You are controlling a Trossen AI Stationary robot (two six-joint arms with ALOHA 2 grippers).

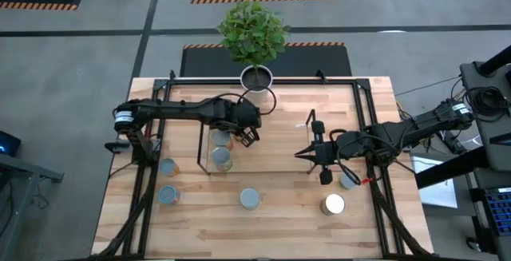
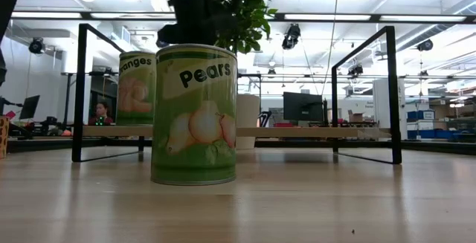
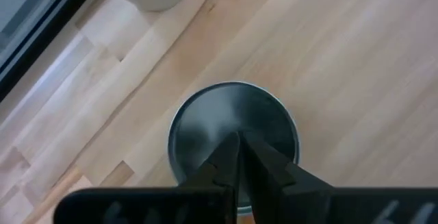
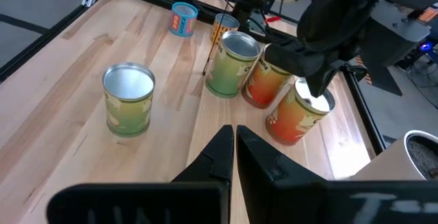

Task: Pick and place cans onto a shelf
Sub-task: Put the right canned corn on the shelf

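Note:
My left gripper (image 1: pixel 249 136) is shut and points steeply down over the silver top of an orange can (image 3: pixel 205 122) at the shelf's (image 1: pixel 310 132) left end. Two more cans (image 1: pixel 221 159) stand right beside it, and one labelled oranges (image 2: pixel 137 87) shows in the low view on the shelf's wood board (image 2: pixel 312 132). A green pears can (image 2: pixel 195 113) stands alone on the table nearer the front edge. My right gripper (image 1: pixel 306 155) hangs shut above the table, right of the shelf, holding nothing. My left gripper's shut fingertips (image 3: pixel 236 148) stand over the middle of the can's round top (image 4: pixel 309 102), coming from above at a slant. I cannot tell whether they touch the top. The can stands upright.
Loose cans stand at the near left (image 1: pixel 168 167) (image 1: pixel 168 195) and near right (image 1: pixel 333 204) (image 1: pixel 349 180). A white plant pot (image 1: pixel 257 77) sits at the far edge. A black frame (image 1: pixel 144 181) runs along the table's sides.

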